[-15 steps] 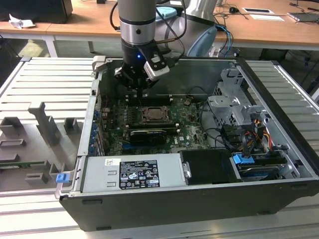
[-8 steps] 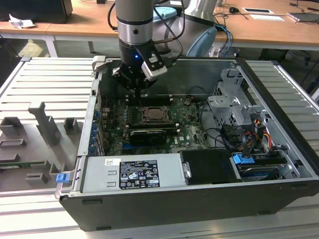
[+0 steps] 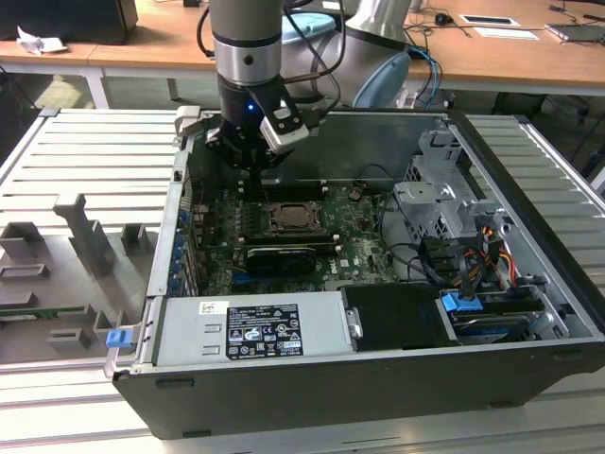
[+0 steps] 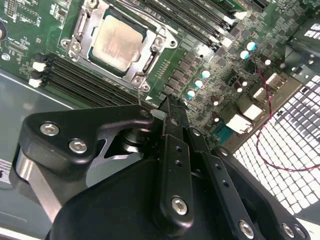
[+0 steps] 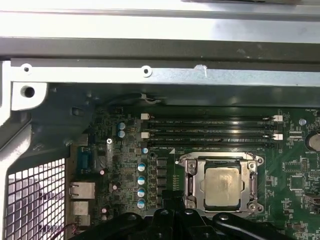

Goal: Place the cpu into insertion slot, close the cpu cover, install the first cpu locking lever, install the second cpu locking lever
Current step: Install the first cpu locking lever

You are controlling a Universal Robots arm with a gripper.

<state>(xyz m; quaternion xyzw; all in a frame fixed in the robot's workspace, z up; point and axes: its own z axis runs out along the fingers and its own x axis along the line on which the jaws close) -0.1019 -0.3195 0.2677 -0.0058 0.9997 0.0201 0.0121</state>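
The cpu (image 5: 221,186) shows its silver-grey top inside the insertion slot (image 5: 186,172) on the green board; in the second wrist view the cpu (image 4: 117,42) lies the same way. The cpu cover (image 5: 220,159) lies flat as a metal frame around the chip's edges, and the cpu cover (image 4: 85,27) looks down in the second wrist view too. A thin lever wire (image 4: 139,95) sticks out from the socket's corner toward my gripper (image 4: 170,106), which is shut with nothing seen in it. In the exterior view the gripper (image 3: 253,170) hangs above the board just behind the socket (image 3: 290,220).
The open computer case (image 3: 529,236) has tall walls all round. A long black card (image 3: 281,257) lies in front of the socket, memory slots (image 5: 210,127) behind it. A power supply (image 3: 255,326), drive cage (image 3: 444,203) and cables (image 3: 473,255) stand nearby.
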